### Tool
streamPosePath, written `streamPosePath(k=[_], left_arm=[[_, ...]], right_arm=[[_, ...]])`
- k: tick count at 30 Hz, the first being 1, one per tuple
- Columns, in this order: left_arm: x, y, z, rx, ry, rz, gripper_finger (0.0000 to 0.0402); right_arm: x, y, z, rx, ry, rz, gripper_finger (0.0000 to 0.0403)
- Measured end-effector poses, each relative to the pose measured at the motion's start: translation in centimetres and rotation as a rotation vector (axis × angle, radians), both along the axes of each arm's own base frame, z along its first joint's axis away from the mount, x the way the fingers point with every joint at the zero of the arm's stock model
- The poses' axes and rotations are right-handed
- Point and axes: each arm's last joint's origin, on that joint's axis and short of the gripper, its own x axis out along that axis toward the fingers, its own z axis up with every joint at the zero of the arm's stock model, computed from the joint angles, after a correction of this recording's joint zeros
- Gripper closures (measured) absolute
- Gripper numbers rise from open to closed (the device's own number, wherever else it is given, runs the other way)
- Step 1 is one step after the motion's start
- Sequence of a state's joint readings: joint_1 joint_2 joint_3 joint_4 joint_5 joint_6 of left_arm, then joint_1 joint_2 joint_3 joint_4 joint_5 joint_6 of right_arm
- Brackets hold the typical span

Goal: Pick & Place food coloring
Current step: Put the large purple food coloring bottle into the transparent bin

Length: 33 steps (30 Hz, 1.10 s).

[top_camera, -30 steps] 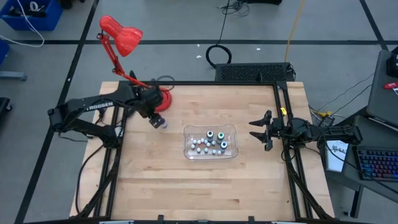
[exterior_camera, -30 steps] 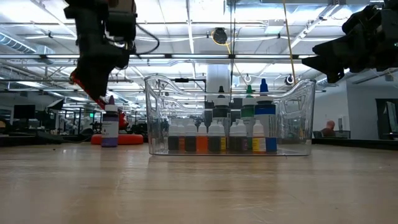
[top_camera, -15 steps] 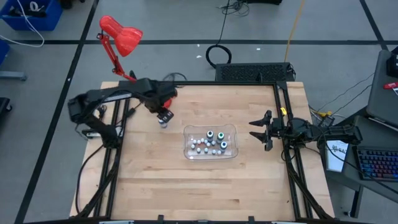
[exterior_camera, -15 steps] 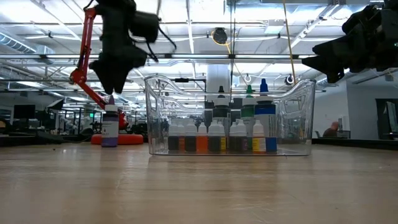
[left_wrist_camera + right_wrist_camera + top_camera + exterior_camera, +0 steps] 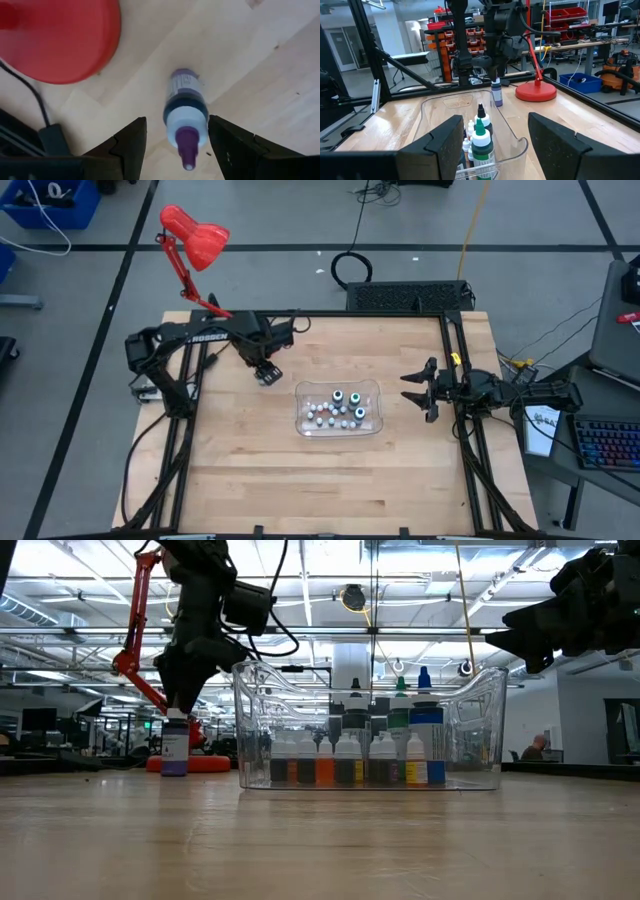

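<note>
Left gripper point(image 5: 175, 137) hung spread, unclenched, straddling the upright purple-capped bottle point(image 5: 183, 112) for a grab; right gripper point(image 5: 425, 390) waited released beside the bin point(image 5: 370, 427).

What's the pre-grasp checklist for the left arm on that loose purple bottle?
1. Purple bottle upright on the table: ok.
2. Left gripper above the bottle, cap between its open jaws: ok.
3. Jaws closed on the bottle: not ok, gaps show on both sides.
4. Red lamp base apart from the bottle: ok.
5. Clear bin apart from the bottle: ok.
6. Right gripper off to the bin's right: ok.
</note>
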State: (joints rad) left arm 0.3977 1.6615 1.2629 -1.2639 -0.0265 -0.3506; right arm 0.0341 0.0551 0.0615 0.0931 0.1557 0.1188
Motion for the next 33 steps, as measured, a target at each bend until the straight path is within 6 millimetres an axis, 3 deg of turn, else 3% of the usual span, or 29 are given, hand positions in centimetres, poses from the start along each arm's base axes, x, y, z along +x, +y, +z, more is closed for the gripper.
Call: streamPosePath(k=[10, 23, 33], left_arm=[[0.2, -0.6, -0.8, 0.078, 0.017, -0.022, 0.0188], [0.6, -2.2, -0.2, 0.17, 0.004, -0.071, 0.0188], [-1.1, -3.0, 0.5, 0.195, -0.095, -0.063, 0.0188]], right_arm=[[0.0, 0.0, 0.0, 0.0, 0.0, 0.0, 0.0193], [0.0, 0.0, 0.0, 0.0, 0.0, 0.0, 0.0193], [0.0, 0.0, 0.0, 0.0, -0.001, 0.0, 0.0193]])
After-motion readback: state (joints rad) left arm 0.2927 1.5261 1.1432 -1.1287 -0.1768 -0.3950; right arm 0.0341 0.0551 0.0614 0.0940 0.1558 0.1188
